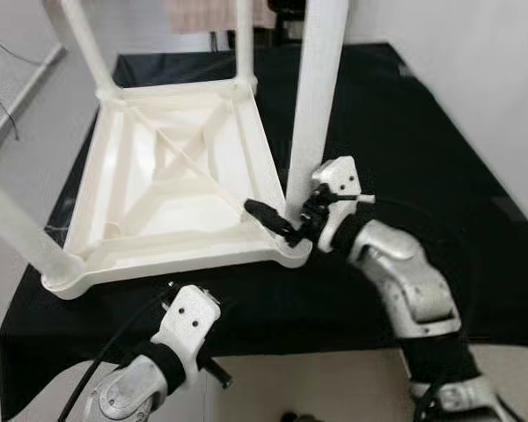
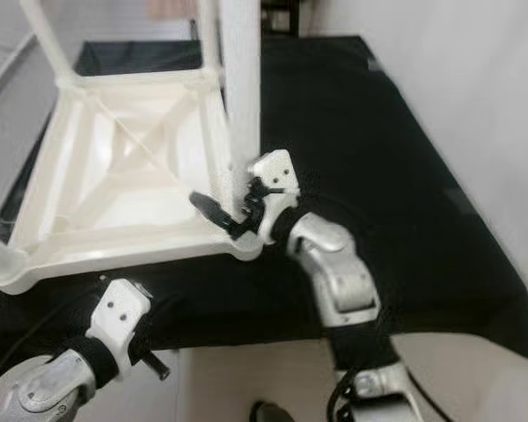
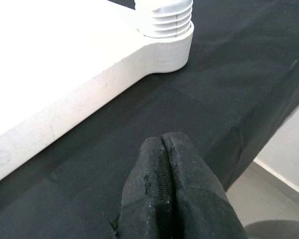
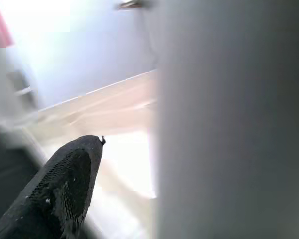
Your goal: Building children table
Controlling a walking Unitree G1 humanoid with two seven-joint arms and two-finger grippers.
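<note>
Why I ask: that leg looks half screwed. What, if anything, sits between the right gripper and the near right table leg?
Nothing visible: the right gripper is already at the base of the leg, by the corner of the upturned white tabletop.

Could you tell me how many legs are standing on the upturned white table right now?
4: far-left corner leg, far-right leg, near-left leg, and near-right leg, beside the right gripper.

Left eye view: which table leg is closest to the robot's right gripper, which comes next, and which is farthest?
1. Thick white leg, right beside the right gripper, at the table's near right corner.
2. Far-right leg, along the upturned table's right edge.
3. Far-left leg, at the back corner.
</note>
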